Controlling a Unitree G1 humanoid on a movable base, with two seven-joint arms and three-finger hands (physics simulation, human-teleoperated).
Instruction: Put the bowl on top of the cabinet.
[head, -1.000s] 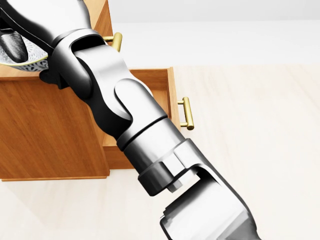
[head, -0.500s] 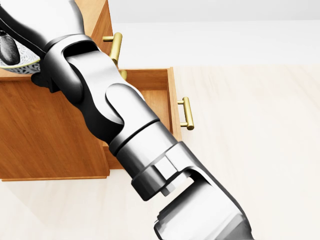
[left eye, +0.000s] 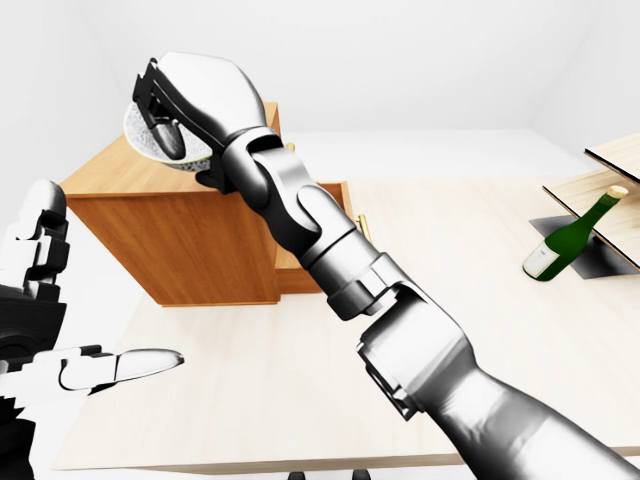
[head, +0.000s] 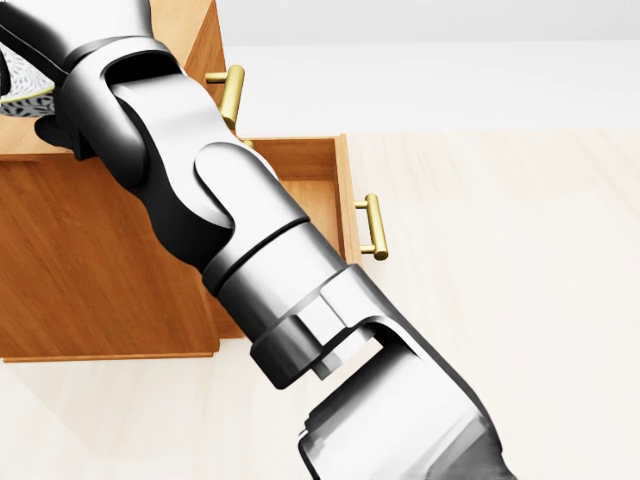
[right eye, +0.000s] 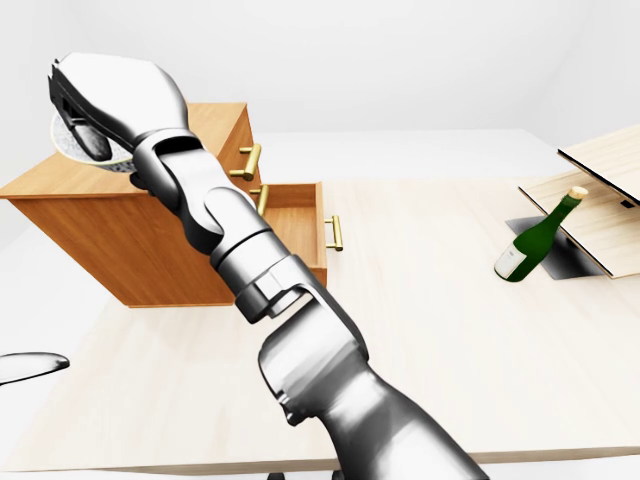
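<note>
The right hand (left eye: 198, 95) held the bowl (left eye: 145, 145), its dark fingers closed over the rim. The bowl was shallow and pale, with a fine grey speckled pattern on its outside. It sat at the left of the wooden cabinet's (left eye: 175, 245) top, though whether it touched the wood could not be told. A drawer (right eye: 296, 224) with a brass handle (right eye: 335, 232) stood pulled out on the cabinet's right. The left hand (left eye: 42, 300) hung open, fingers spread, near the left of the light worktop (left eye: 480, 300). A green bottle (left eye: 565, 245) leaned far right.
</note>
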